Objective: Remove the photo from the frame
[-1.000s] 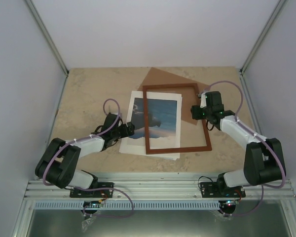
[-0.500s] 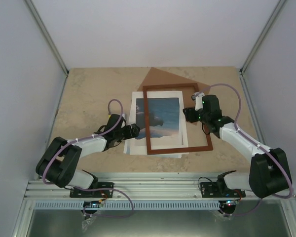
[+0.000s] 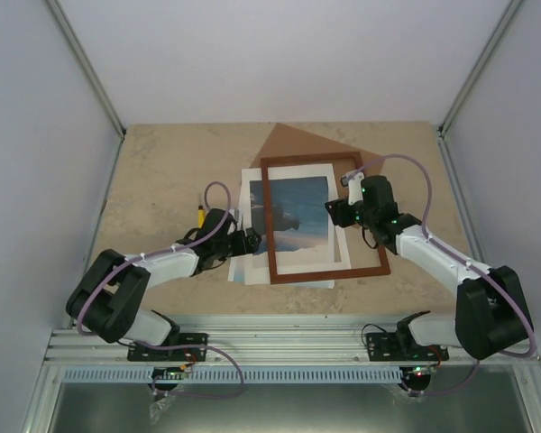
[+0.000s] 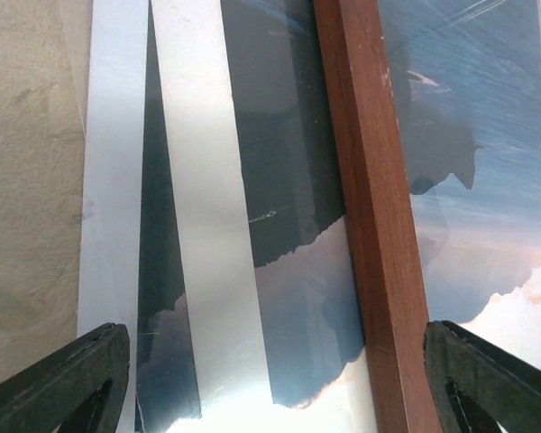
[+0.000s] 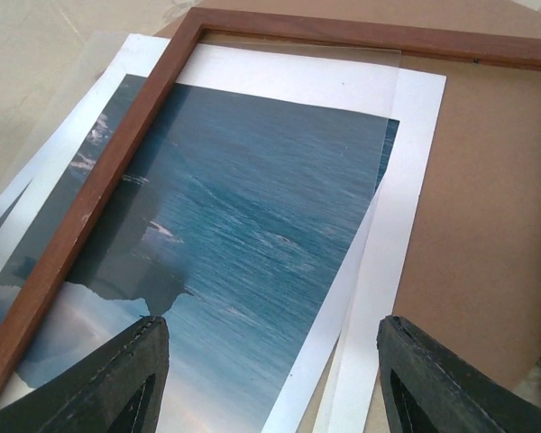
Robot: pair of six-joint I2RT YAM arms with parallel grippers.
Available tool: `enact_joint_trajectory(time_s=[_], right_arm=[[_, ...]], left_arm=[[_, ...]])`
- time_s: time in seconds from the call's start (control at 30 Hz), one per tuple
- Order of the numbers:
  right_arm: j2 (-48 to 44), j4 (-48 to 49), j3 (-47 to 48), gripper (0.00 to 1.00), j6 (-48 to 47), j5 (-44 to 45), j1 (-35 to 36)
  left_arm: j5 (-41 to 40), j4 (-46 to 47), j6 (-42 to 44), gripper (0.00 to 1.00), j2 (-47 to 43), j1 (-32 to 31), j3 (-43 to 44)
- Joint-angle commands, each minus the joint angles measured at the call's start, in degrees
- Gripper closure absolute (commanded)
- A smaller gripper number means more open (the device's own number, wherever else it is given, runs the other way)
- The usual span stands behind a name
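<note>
Top external view: both arms reach in from the near table edge, one on either side of the frame [image 3: 329,273].
Left gripper [image 3: 248,242]: down low at the frame's left rail, close to its near corner. The jaws are spread wide with nothing in them, and in the left wrist view the rail runs between the fingers [image 4: 63,379].
Right gripper [image 3: 335,209]: just inside the frame's right rail, over the opening, jaws apart and empty.
Photo [image 3: 293,216]: lying flat under the frame and showing through its opening. A strip of it pokes out past the left rail.
White mat [image 3: 251,179]: skewed under the frame, sticking out left and on the near side.
Backing board [image 3: 298,140]: farthest back, fanned out beyond the frame's far rail and to its right.
Done so far: by the look of it the layers are loose and the frame only rests on top.
Left to do: the photo isn't clear of the frame yet, so one has to be slid or lifted off the other.
</note>
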Motion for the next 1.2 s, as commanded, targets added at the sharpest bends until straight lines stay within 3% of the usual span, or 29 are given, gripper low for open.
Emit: enact_joint_trajectory(time_s=[0.0,0.6,0.9,1.17], right_arm=[[0.83,1.74,-0.24,0.36,-0.58,-0.33,0.4],[1.46,1.85,0.08,0.36,-1.26,-0.24,1.93],[3.74,0.83,1.83,0.35,-2.8,1.83,6.4],[8.85,-0.3,5.78,0.3,-6.06,6.15,18.61]], left_arm=[[0.56,1.74,-0.75,0.09,1.85,-0.97,1.31],[2.26,6.7,-4.25,0.09,6.07,-7.62,4.46],[-5.48,0.9,-3.47,0.03,-2.55,-6.94,2.76],[-5.15,-1.95,-6.58,0.01,-14.23,1.25,-4.76]])
